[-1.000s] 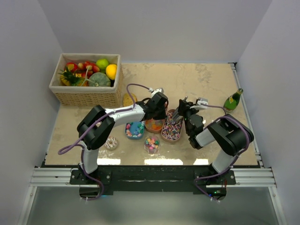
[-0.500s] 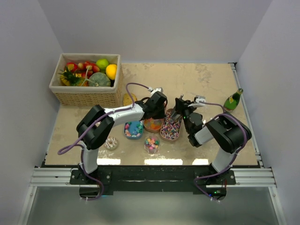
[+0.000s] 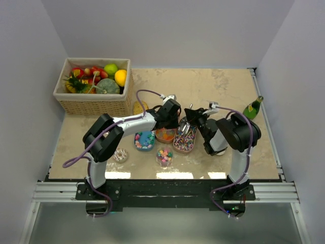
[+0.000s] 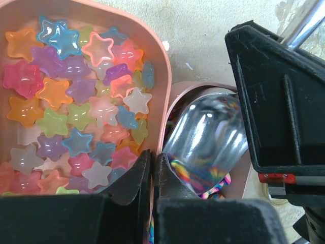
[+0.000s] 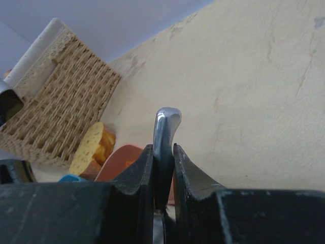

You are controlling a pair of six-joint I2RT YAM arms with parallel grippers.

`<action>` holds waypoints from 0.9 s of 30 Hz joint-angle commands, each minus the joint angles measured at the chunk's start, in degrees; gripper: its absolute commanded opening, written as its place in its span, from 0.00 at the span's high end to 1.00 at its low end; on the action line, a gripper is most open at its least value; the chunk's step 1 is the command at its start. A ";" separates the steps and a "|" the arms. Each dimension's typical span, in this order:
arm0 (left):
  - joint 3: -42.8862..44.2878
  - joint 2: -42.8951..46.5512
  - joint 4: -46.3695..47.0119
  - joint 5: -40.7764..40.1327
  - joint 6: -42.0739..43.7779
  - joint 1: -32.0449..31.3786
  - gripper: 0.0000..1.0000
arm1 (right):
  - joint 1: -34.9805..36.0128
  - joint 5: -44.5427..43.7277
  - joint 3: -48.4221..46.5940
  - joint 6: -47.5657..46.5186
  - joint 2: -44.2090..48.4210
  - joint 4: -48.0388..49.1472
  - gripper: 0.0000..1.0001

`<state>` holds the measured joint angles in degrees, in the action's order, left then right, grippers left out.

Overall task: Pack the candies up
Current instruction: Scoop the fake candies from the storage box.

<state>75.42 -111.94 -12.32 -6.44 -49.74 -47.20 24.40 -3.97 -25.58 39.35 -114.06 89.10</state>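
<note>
My left end effector (image 4: 154, 163) is pinched shut on the rim of a dish, with star candies (image 4: 76, 101) in it just left of its tips. My right end effector (image 5: 163, 152) clamps a scoop (image 5: 165, 127). The scoop's bowl sits over the swirled candies (image 4: 203, 180).

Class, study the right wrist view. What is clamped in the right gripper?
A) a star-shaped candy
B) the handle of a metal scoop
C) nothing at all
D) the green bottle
B: the right gripper is shut on the slim handle of a metal scoop. The left wrist view shows its shiny bowl over the swirled candies.
</note>
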 commanded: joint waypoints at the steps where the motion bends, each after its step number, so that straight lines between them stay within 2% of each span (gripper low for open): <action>1: -0.89 -4.25 3.79 4.68 -2.03 -1.49 1.00 | 4.86 14.51 3.00 6.44 -4.33 -6.12 1.00; 5: -0.89 -4.25 3.62 4.24 -2.03 -1.40 1.00 | 4.95 13.55 3.44 6.53 -2.67 -9.55 1.00; 8: -0.80 -4.25 3.35 3.89 -2.03 -1.40 1.00 | 4.95 11.27 2.91 6.18 0.14 -15.95 1.00; 12: -0.89 -4.08 2.65 2.31 -2.03 -1.49 1.00 | 5.04 7.49 -0.42 5.04 5.58 -33.85 1.00; 18: -0.89 -3.81 2.39 0.81 -2.12 -1.40 1.00 | 4.95 4.41 -4.29 4.85 10.79 -49.61 1.00; 22: -0.97 -3.72 2.04 0.29 -2.12 -1.40 1.00 | 5.04 4.23 -5.09 6.44 11.49 -53.67 1.00; 27: -1.15 -3.46 1.95 -0.33 -2.21 -1.40 1.00 | 4.95 4.93 -3.69 8.72 10.53 -53.07 1.00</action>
<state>75.42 -111.90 -12.47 -7.70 -49.74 -47.33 26.04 -4.08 -32.86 42.26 -100.40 52.93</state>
